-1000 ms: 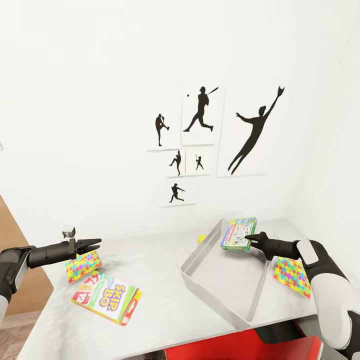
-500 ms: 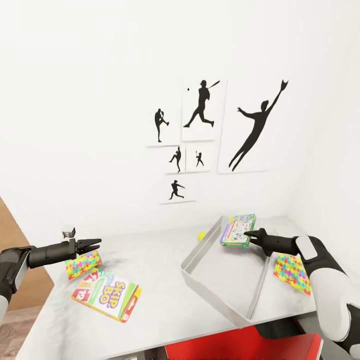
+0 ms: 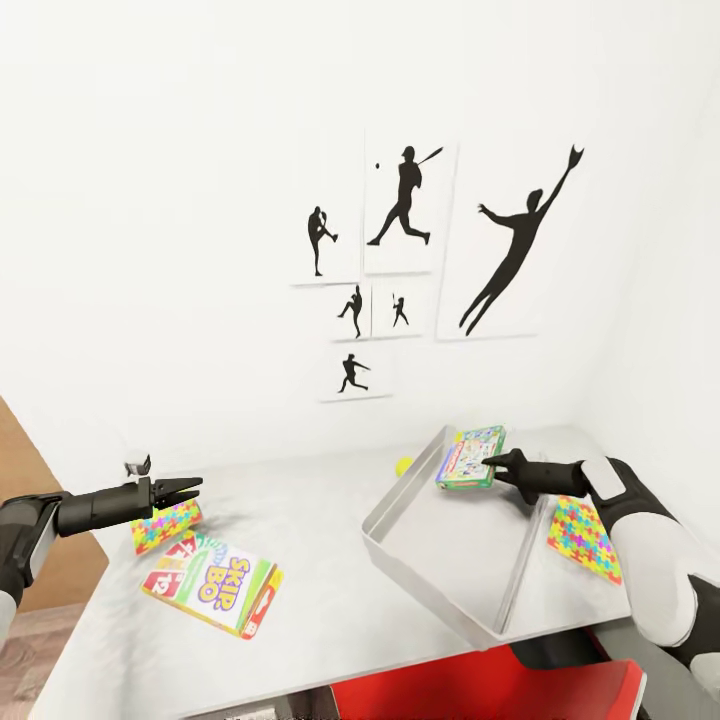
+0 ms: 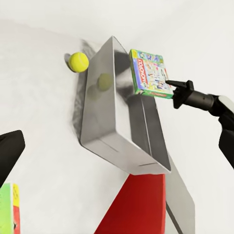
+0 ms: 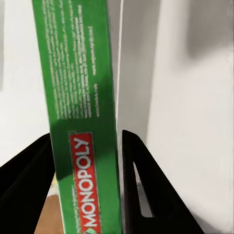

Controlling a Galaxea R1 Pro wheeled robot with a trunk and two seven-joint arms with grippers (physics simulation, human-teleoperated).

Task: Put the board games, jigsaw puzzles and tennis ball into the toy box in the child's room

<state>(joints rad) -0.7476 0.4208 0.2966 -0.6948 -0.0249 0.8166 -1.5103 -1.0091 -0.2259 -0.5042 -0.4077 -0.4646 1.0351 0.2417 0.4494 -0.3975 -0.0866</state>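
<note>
Right gripper (image 3: 492,462) clamps the Monopoly board game (image 3: 469,458) above the empty toy box (image 3: 455,555); left gripper (image 3: 192,486) idle, fingers wide apart. On the table (image 3: 330,590): SKIP-BO (image 3: 212,583), both jigsaw puzzles (image 3: 583,537), tennis ball (image 3: 404,465).

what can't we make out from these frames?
- Left jigsaw puzzle, head view: partly covered by the left gripper.
- SKIP-BO box, left wrist view: cut off at the frame edge.
- Monopoly box, right wrist view: only its green edge between the right gripper's fingers shows.
- Tennis ball, head view: partly behind the toy box rim.
</note>
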